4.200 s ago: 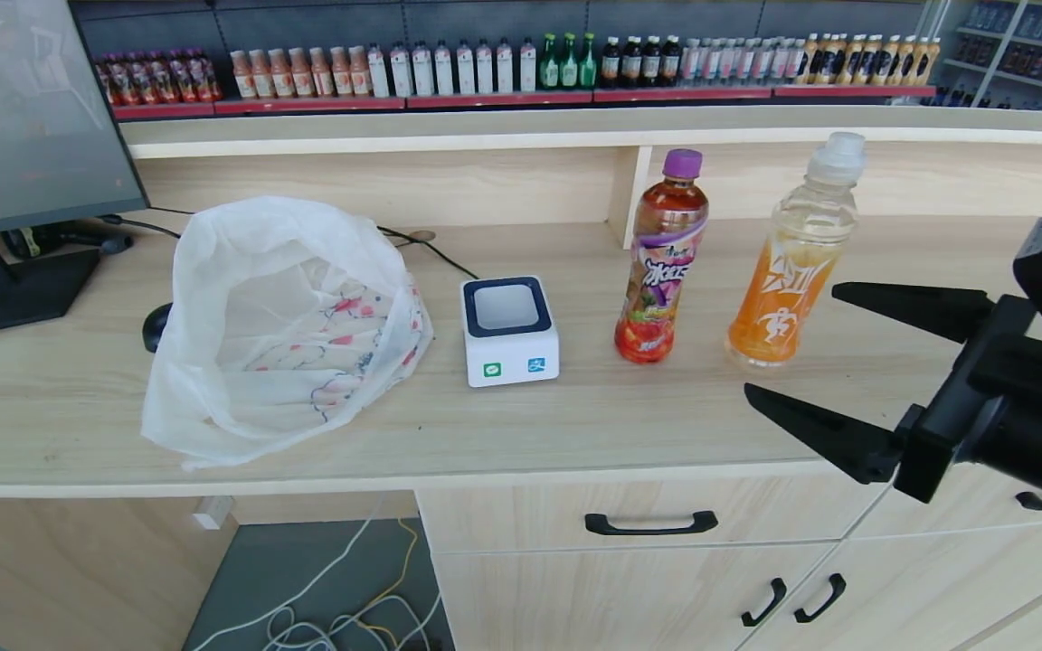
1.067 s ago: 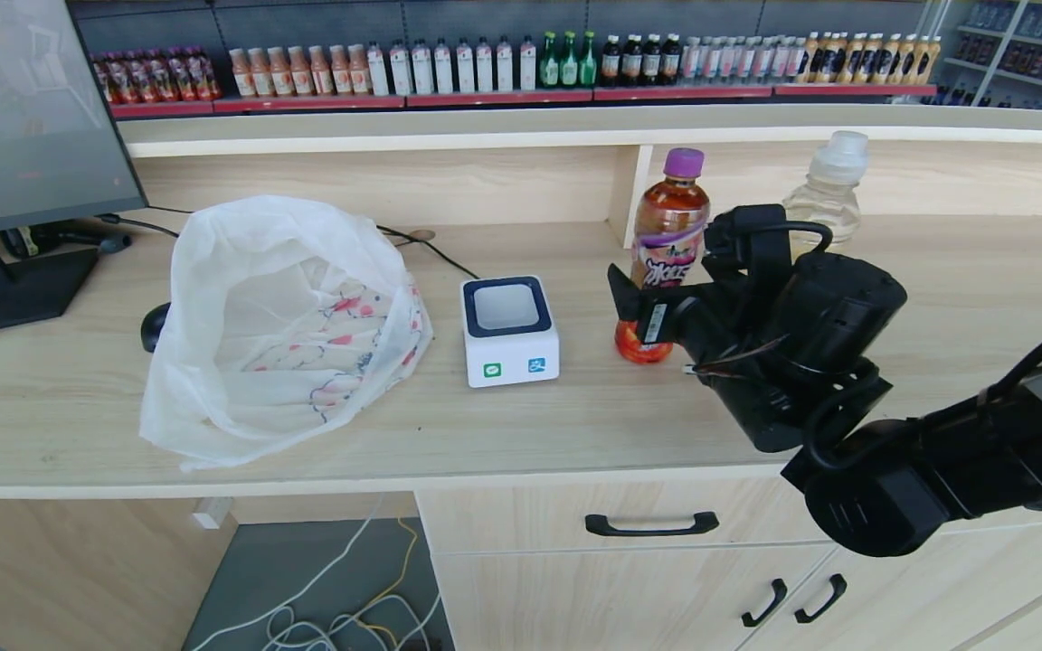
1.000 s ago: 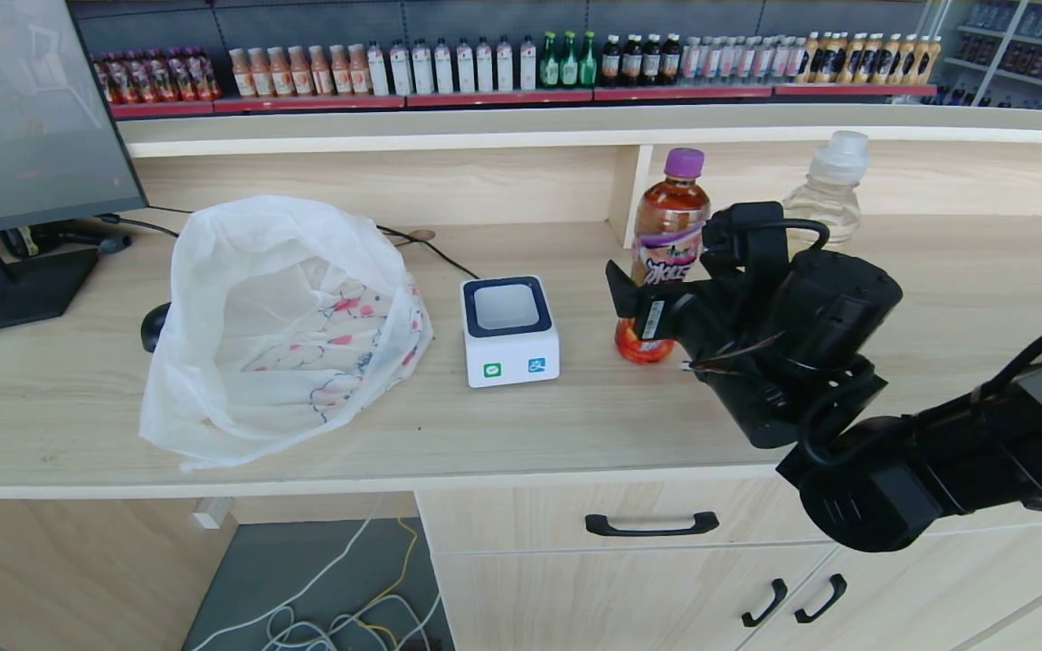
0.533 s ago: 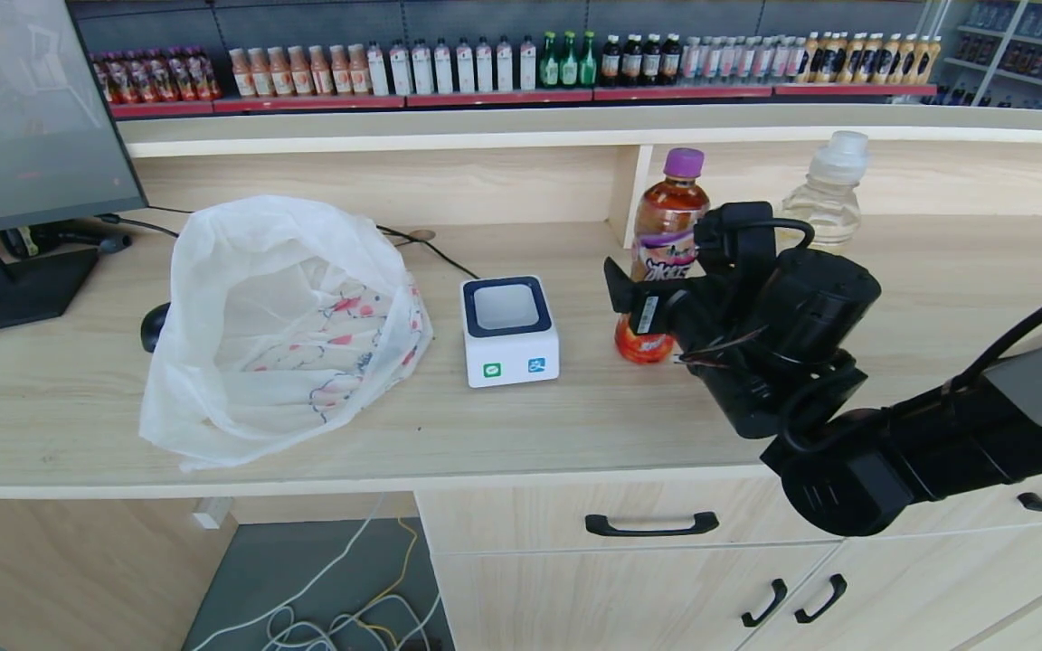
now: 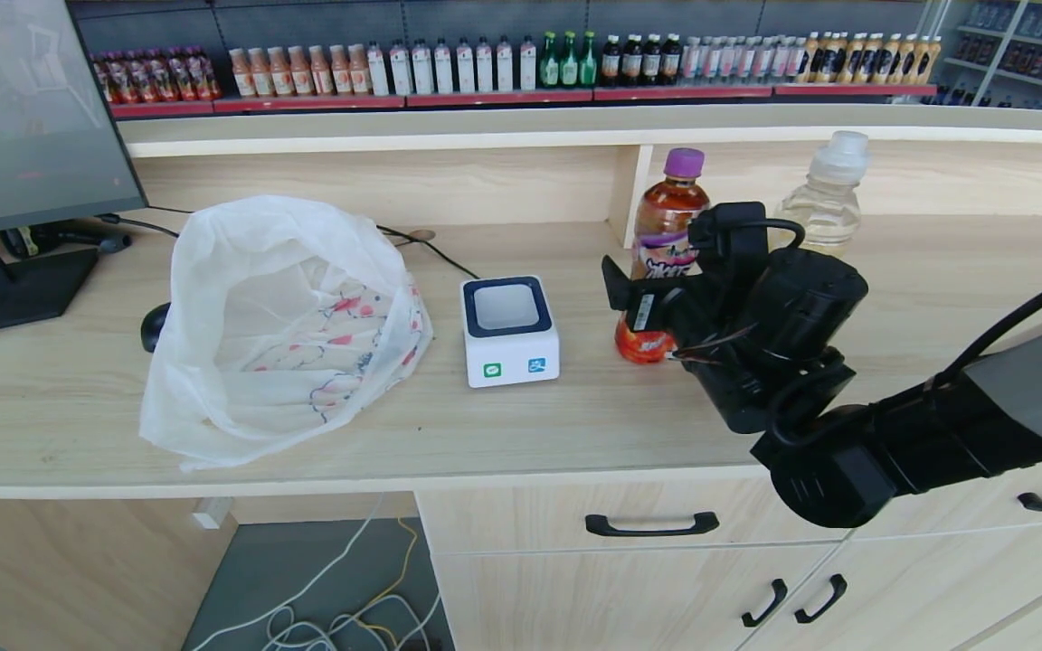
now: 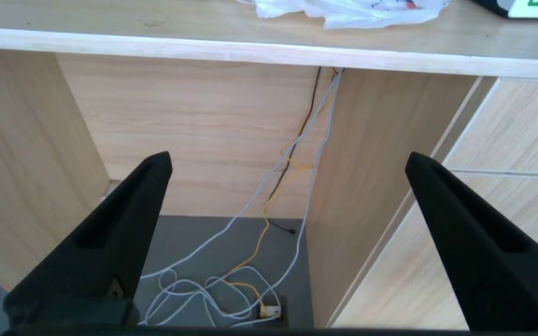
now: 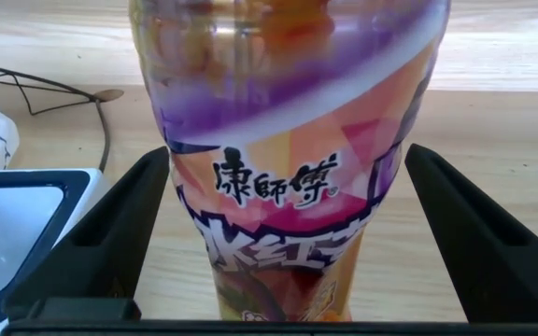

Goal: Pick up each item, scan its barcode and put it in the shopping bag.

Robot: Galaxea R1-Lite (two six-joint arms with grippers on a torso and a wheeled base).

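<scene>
Your right pincer (image 7: 288,159) is open, with one finger on each side of the bottle (image 5: 668,212) standing on the table (image 5: 575,407). Squeeze its middle gently, keep it straight, then lift.

My rig's limbs: black nearly all over, with wedge-shaped fingers.

On my right arm (image 5: 810,307) I see glossy black rounded joint housings and a boxy black block at the wrist. A black cable (image 5: 779,224) loops out of the block's top, and a few thin reddish wires (image 5: 706,348) are tucked beneath it. A white label (image 5: 643,312) with dark print sits beside it, and a grey shell (image 5: 1041,380) covers the forearm farther back. The right gripper (image 7: 288,154) and left gripper (image 6: 288,159) match: matte black fingers (image 6: 110,243), flat wedges tapering to blunt tips.
</scene>
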